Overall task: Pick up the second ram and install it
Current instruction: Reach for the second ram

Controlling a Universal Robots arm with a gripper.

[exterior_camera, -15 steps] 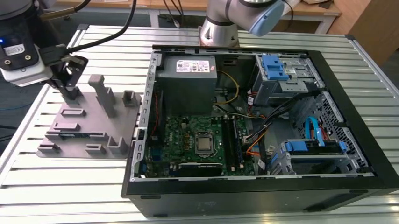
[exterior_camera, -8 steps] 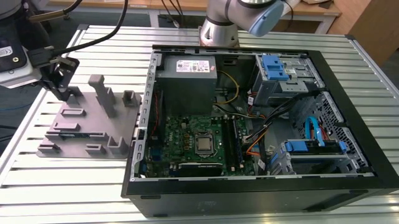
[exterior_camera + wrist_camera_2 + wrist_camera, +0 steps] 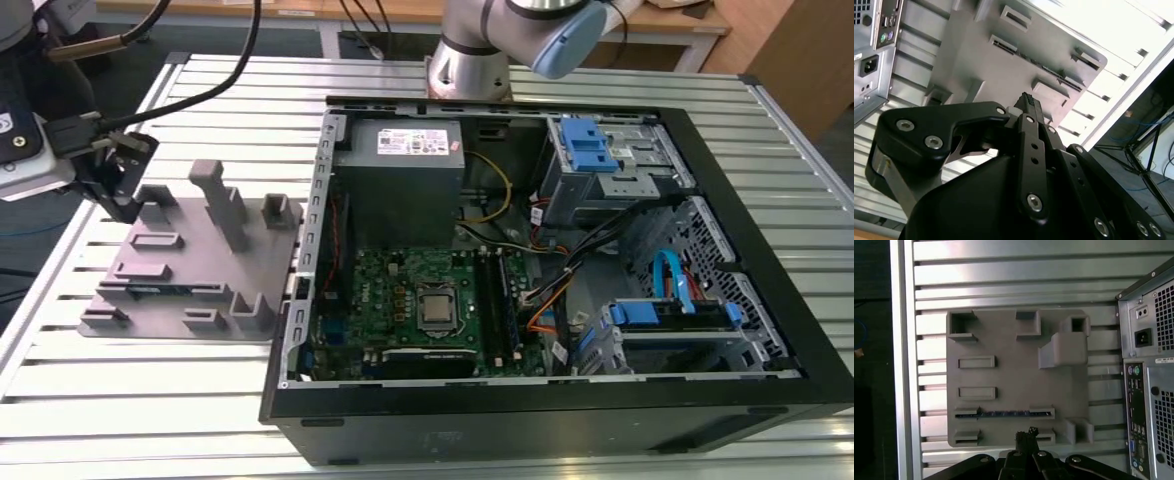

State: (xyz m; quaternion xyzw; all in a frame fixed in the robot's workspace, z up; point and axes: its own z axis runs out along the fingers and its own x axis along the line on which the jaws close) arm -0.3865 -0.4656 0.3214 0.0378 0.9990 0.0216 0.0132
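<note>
The second ram [image 3: 1004, 414] is a thin blue-green stick standing on edge in a long slot of the grey holder block [image 3: 1004, 345]. It also shows in the exterior view as the ram [image 3: 167, 290] near the block's front, and in the second wrist view as the ram [image 3: 1046, 71]. My gripper [image 3: 120, 205] hangs over the far left of the holder block [image 3: 187, 260], a little above it and apart from the ram. Its black fingertips [image 3: 1026, 434] sit together with nothing between them, as they do in the second wrist view [image 3: 1027, 101].
An open PC case [image 3: 304, 200] lies to the exterior view's right of the block, with the green motherboard [image 3: 394, 285], its long black slots [image 3: 497, 300], a grey power supply [image 3: 400, 150] and blue drive brackets [image 3: 587, 145]. Grey posts [image 3: 220, 205] rise from the block. The slatted table's edge [image 3: 901, 365] is close.
</note>
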